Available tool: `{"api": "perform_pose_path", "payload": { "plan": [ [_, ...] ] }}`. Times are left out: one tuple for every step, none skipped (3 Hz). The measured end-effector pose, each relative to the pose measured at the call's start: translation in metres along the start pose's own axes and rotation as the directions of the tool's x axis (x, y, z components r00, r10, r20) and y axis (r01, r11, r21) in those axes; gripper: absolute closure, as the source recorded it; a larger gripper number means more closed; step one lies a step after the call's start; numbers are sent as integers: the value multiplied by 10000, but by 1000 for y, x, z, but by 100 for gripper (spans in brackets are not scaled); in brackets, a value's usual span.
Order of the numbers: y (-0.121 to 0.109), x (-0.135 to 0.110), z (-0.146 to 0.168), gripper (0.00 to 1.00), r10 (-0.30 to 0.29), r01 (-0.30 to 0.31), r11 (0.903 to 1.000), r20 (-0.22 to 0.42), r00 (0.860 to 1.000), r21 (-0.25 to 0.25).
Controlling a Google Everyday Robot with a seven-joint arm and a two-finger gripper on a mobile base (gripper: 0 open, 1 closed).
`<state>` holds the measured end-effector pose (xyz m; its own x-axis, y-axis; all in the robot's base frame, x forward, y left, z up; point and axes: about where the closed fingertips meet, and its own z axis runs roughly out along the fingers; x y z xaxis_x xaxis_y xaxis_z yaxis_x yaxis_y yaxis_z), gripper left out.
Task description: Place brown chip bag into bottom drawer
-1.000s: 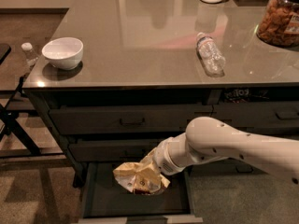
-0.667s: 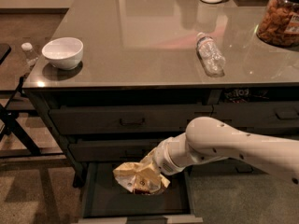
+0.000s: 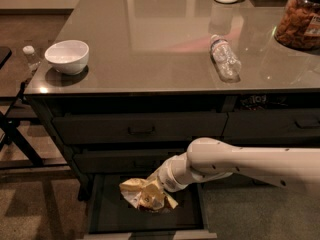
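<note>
Bag at the gripper, over the open drawer.
The white arm [image 3: 240,161] reaches in from the right, and the gripper [image 3: 159,186] at its end is buried in the crumpled top of the bag [image 3: 145,198]; it is clamped. The bag sits over the left-middle of the drawer [image 3: 192,215], which is pulled out below two handled fronts. On the counter [image 3: 150,44] above are a bowl [image 3: 67,56], a lying bottle [image 3: 224,57] and a jar [image 3: 300,19].
</note>
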<state>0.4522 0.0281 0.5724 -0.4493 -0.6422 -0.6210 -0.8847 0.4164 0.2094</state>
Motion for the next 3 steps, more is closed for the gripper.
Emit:
{"api": "perform_pose_path", "payload": {
  "plan": [
    [0, 0, 0, 100, 0, 0, 10000, 0, 10000, 0],
    [-5, 11, 15, 100, 447, -446, 9990, -164, 9989, 72],
    [-18, 28, 29, 100, 1149, -1146, 9929, -102, 9933, 326]
  ]
}}
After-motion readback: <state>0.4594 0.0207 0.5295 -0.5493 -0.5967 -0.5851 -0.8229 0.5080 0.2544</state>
